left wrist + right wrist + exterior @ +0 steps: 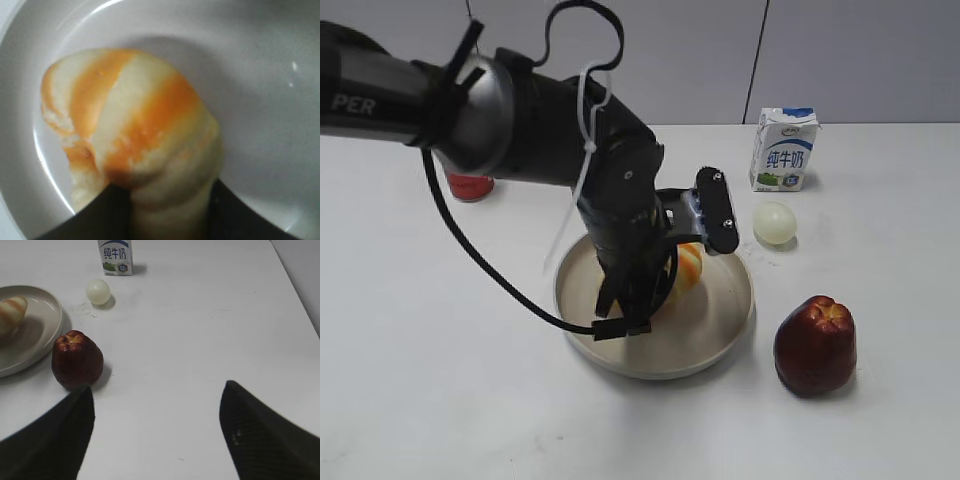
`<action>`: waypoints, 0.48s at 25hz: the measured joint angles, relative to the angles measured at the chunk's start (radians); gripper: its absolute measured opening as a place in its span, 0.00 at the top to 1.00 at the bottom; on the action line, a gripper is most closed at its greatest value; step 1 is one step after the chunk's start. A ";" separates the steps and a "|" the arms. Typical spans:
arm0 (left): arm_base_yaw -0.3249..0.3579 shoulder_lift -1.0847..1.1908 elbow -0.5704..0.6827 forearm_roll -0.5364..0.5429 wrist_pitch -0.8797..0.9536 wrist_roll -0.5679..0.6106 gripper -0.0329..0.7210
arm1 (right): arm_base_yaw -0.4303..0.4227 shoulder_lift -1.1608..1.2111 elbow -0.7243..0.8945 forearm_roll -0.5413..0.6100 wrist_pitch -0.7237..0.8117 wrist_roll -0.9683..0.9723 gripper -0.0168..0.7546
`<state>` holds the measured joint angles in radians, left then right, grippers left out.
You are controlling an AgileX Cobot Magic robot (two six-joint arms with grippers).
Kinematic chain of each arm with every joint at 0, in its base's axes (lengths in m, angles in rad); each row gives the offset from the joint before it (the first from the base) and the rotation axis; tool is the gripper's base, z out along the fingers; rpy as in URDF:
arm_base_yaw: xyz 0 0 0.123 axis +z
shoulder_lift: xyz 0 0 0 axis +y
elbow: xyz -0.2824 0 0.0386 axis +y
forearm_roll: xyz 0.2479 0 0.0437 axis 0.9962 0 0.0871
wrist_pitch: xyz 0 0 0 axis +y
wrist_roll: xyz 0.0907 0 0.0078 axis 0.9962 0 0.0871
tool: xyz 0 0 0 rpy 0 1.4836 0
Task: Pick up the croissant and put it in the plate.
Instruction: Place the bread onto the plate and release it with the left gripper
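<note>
Croissant (135,135) is inside the plate (720,345), our left gripper (655,275) clamped on it. Placing step; next we release and lift. Right gripper (155,435) spread, idle beside the plate.

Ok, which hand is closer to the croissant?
Left. The left hand is shut on the croissant over the plate; the right hand hangs open over bare table, past the apple.

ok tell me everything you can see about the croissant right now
The croissant is a rounded, lumpy roll, pale cream with golden-orange stripes and a soft, matte, bready look. It sits inside the plate, over the dish's floor. The left gripper is closed on its lower end, dark fingers on either side. Whether it rests on the plate or hangs just above cannot be told.
</note>
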<state>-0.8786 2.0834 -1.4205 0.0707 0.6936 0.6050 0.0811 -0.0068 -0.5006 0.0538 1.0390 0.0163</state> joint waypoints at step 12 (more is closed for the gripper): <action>0.000 -0.004 0.000 -0.071 0.044 0.000 0.05 | 0.000 0.000 0.000 0.000 0.000 0.000 0.22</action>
<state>-0.8786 2.0790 -1.4205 0.0000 0.7374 0.6050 0.0811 -0.0068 -0.5006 0.0538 1.0390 0.0163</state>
